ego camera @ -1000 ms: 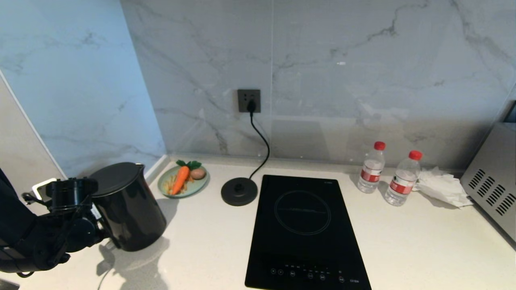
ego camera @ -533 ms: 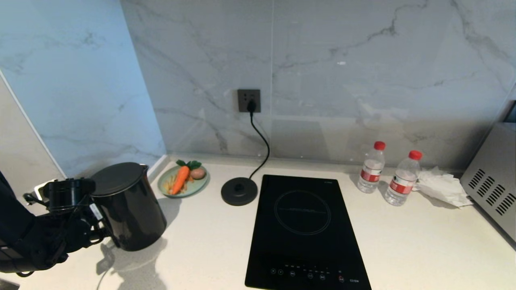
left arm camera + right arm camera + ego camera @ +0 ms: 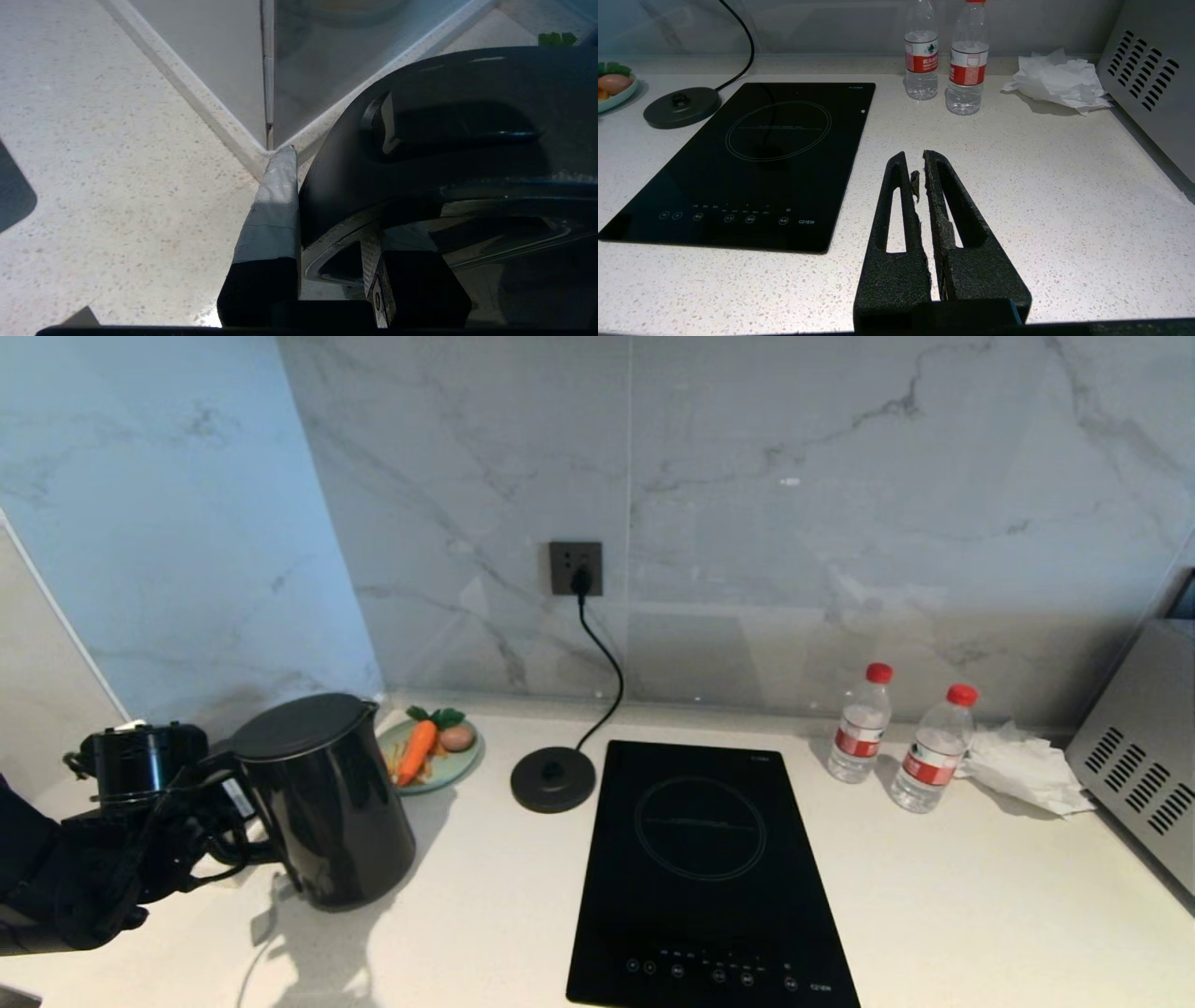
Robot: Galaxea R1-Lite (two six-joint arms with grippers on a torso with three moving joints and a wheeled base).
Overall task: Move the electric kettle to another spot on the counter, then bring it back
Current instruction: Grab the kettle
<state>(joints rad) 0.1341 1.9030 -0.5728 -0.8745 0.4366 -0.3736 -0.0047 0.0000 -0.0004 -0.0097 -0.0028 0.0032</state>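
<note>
Beside the electric kettle (image 3: 322, 803): food plate (image 3: 457, 767); corded base (image 3: 553, 779); hob (image 3: 709, 868).

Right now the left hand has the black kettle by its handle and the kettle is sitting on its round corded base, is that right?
Not quite. The left hand does grip the electric kettle by its handle, but the kettle is not on the base. In the head view the base sits bare beside the hob, apart from the kettle, which is over the counter near the left corner.
</note>
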